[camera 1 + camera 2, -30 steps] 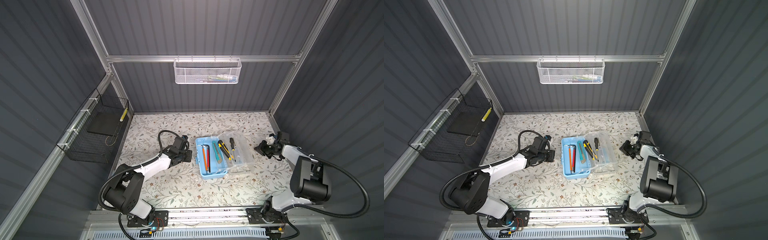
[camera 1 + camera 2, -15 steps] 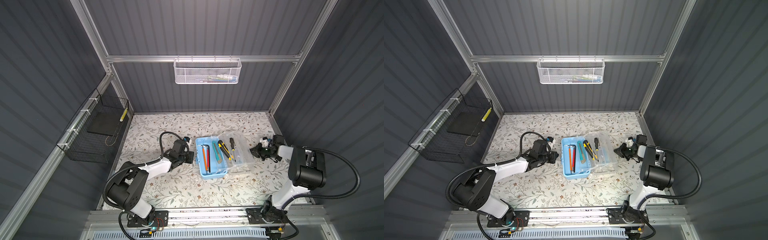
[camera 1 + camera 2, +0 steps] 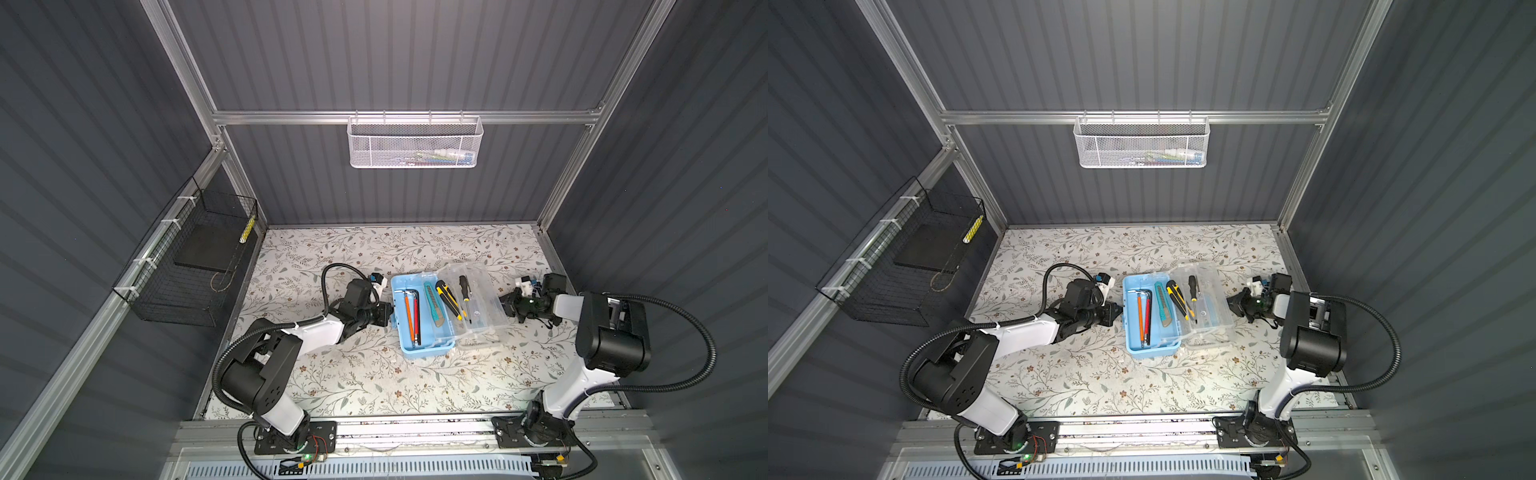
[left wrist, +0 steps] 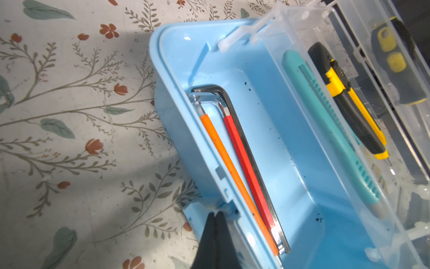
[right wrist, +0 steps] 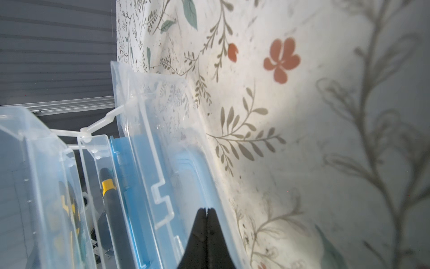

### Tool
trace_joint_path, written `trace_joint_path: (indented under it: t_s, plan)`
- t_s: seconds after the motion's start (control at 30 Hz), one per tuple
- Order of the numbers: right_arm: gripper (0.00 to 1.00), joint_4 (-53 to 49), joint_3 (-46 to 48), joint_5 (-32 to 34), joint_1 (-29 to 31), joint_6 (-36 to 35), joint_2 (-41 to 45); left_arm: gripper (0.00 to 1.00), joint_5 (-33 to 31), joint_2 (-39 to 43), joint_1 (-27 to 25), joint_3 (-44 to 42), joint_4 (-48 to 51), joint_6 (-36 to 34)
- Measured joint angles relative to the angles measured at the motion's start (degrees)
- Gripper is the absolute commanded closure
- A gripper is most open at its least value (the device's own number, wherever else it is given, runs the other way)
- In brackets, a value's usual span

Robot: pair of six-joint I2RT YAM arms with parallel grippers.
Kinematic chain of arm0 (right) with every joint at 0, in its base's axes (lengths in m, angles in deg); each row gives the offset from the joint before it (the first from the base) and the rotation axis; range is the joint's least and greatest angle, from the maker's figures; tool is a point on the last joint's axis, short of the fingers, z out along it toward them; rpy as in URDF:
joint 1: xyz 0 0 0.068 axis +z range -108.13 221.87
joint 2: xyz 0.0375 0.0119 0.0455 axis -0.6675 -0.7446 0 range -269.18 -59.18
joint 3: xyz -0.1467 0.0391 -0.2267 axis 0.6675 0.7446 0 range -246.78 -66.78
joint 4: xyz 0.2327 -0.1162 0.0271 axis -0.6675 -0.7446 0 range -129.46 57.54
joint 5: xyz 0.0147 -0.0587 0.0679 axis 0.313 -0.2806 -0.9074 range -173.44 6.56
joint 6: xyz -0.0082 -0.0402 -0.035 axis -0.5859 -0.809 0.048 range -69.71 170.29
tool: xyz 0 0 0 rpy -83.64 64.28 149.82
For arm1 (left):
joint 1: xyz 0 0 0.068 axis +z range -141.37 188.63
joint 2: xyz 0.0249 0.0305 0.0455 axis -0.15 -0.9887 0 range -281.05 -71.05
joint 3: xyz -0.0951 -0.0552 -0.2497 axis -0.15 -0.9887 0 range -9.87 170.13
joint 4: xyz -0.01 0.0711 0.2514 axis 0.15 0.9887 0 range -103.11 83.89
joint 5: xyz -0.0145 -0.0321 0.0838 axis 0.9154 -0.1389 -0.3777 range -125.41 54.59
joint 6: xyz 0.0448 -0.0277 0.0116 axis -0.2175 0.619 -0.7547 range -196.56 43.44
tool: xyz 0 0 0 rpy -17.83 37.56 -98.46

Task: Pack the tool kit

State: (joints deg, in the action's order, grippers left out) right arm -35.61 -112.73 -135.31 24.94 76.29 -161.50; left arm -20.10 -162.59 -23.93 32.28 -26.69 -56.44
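The tool kit (image 3: 432, 347) lies open in the middle of the floral table, seen in both top views. Its light-blue base holds orange and red hex keys (image 4: 235, 149) and a teal knife (image 4: 325, 116). A yellow-black knife (image 3: 448, 298) and a screwdriver (image 3: 464, 291) rest on the clear tray. The clear lid (image 3: 484, 307) is folded out to the right. My left gripper (image 4: 215, 213) is shut and empty, its tips against the blue latch tab on the base's left wall (image 3: 1124, 316). My right gripper (image 5: 206, 209) is shut and empty, its tips at the lid's outer edge (image 3: 1225, 305).
A white mesh basket (image 3: 413, 143) hangs on the back rail. A black wire basket (image 3: 187, 266) hangs on the left wall. Dark walls close in the table on three sides, and the arm bases stand along the front edge.
Both shut grippers have closed in on the kit: the left one moved right to the base's side, and the right one moved left to the lid's edge.
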Motion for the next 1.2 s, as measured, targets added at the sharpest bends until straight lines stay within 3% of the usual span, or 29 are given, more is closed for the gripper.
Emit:
trace_joint_path:
  t_s: [0.7, 1.03, 1.2]
  plan:
    - [1.00, 9.57, 7.32, -3.91, -0.57, 8.50, 7.26, 1.00, 3.32, -2.12, 0.81, -0.13, -0.87, 0.04]
    - [1.00, 9.64, 8.07, -8.02, -0.44, 11.54, 18.18, 1.00, 3.26, -2.12, 0.81, -0.13, -0.90, 0.00]
    - [0.98, 6.75, 7.45, -6.78, 2.23, 11.54, 23.23, 1.00, 3.15, -2.12, 0.81, -0.13, -0.87, -0.02]
